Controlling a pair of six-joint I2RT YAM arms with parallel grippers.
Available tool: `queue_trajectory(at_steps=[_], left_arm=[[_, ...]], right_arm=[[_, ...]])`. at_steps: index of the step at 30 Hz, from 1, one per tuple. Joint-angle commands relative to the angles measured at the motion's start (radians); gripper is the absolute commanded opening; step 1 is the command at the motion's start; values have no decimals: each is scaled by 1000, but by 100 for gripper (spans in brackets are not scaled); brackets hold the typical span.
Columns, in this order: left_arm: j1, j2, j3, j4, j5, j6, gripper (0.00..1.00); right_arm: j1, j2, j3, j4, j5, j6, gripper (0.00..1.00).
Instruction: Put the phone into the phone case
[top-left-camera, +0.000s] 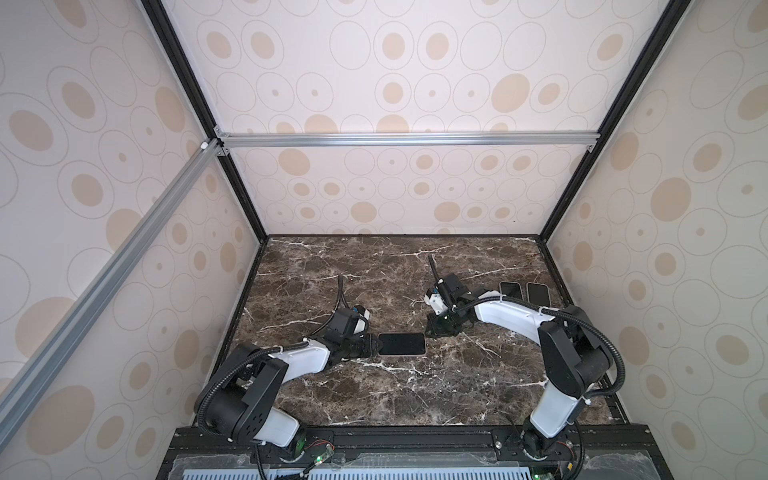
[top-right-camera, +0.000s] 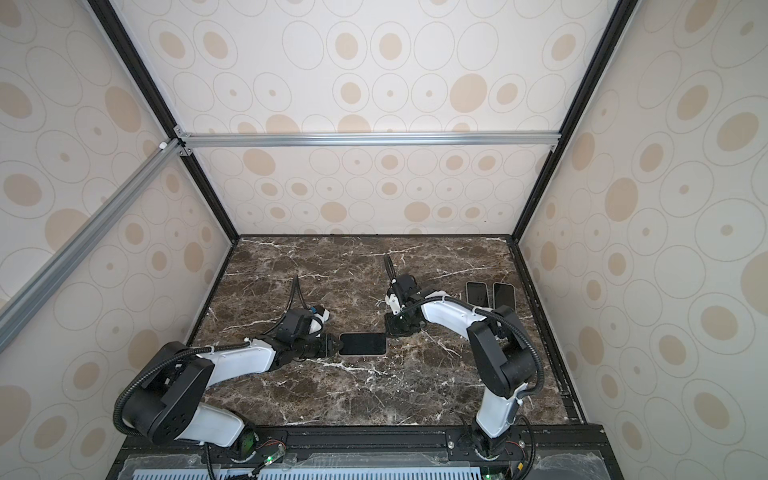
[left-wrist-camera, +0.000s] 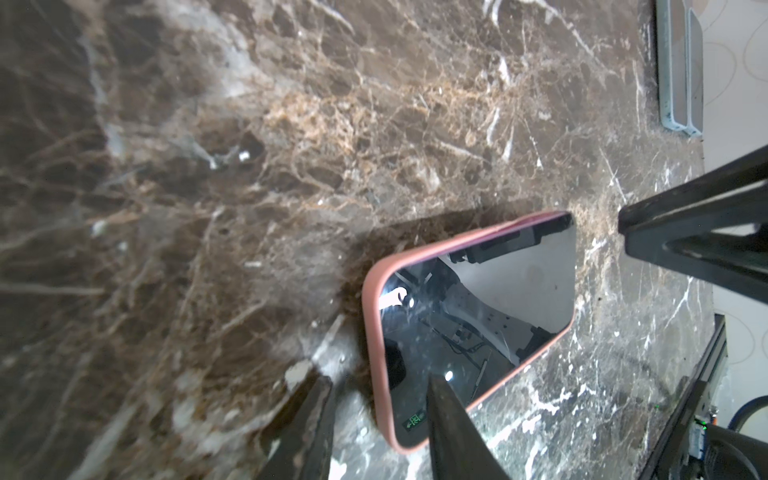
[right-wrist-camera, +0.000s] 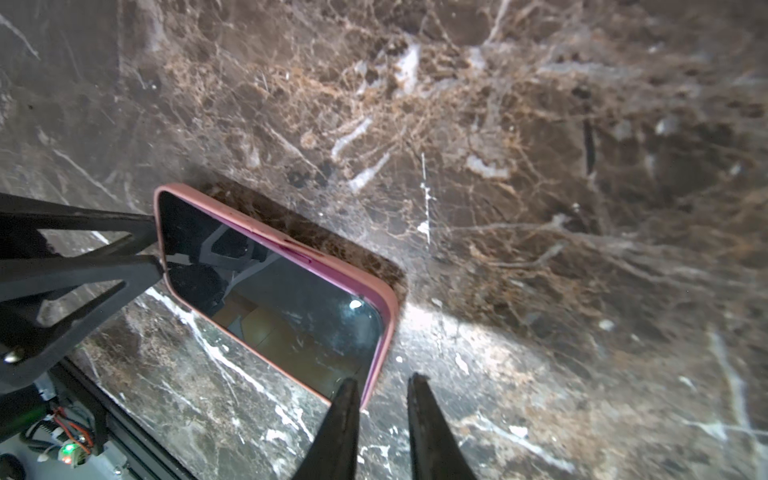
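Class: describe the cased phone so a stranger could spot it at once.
On the marble table, look between the left gripper and right gripper. A phone lies there flat, screen up. Unlike the two phones at the far right, it wears a pink case.

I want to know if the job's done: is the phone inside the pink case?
Yes, in the left wrist view the pink case rims the dark screen of the phone.

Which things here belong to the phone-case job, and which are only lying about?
Job: phone; pink case around it; left hand; right hand.
Lying about: dark phone; second dark phone beside it, at the far right.
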Motion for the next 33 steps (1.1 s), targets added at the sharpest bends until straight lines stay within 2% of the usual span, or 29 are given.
queue_trajectory(at_steps=[1,8,15,33], left_arm=[[10,35,37,10,10,24,32],[24,78,69,22,39,29,29],[32,99,69,25,48,33,20],[37,110,49,51,62,27,16]], right_arm=[[-1,37,13,24,-41,0,23],[-3,61,-11,53,-28,4,21],[-4,81,-20,81,-33,9,20],[7,132,-22,77,-63,16,12]])
